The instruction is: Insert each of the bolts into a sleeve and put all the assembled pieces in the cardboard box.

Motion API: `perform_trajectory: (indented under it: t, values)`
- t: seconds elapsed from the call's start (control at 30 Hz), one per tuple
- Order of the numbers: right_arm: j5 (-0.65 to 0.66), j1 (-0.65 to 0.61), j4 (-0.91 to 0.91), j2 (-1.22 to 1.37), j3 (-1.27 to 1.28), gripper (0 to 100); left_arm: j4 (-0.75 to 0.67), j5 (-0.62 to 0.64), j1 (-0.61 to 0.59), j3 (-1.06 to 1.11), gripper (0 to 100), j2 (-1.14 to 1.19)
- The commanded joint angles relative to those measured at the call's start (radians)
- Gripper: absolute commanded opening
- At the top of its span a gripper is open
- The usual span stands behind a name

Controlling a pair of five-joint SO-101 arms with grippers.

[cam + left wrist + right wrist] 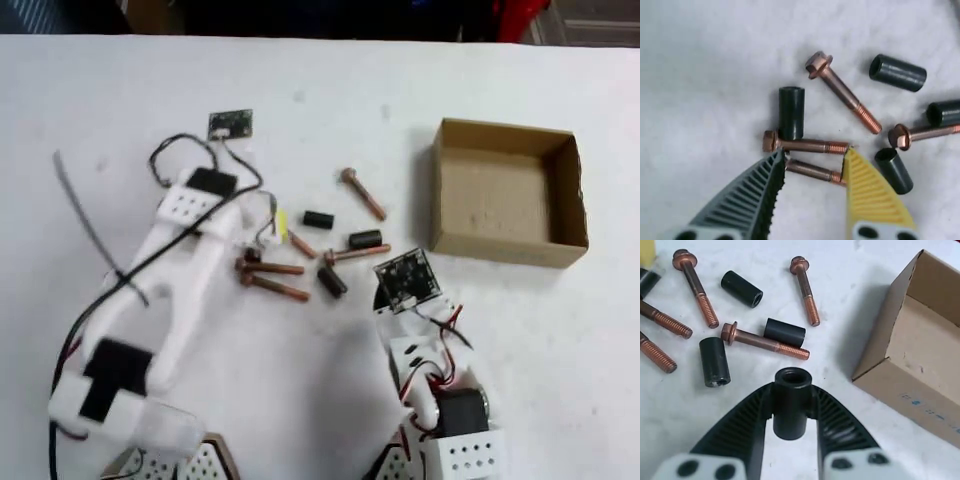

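The right fingers (757, 412) are clamped on a black sleeve (791, 410), its open end pointing out past the tips. The left fingers (857, 170) are apart, straddling one bolt (812, 170) that lies flat on the surface (700, 75). Their tips are at a second bolt (805, 145) just beyond it. Another sleeve (791, 112) touches that second bolt. The cardboard box (505, 245) stands farther off, beside the scattered parts.
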Motion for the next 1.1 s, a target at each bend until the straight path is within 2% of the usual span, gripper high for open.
perform_trajectory:
  t: [0.0, 0.27, 0.63, 1.07]
  values:
    - [-0.008, 0.002, -0.027, -0.012, -0.009, 1.7, -0.021, 0.074, 0.01, -0.135, 20, 0.09]
    - [-0.008, 0.007, -0.022, -0.012, -0.009, 1.7, -0.014, 0.192, 0.031, -0.336, 20, 0.325]
    - [-0.008, 0.007, -0.022, -0.012, -0.009, 1.7, -0.018, 0.356, 0.041, -0.45, 20, 0.473]
    - [-0.008, 0.007, -0.021, -0.012, -0.009, 1.7, -0.035, 0.377, 0.001, -0.44, 20, 0.486]
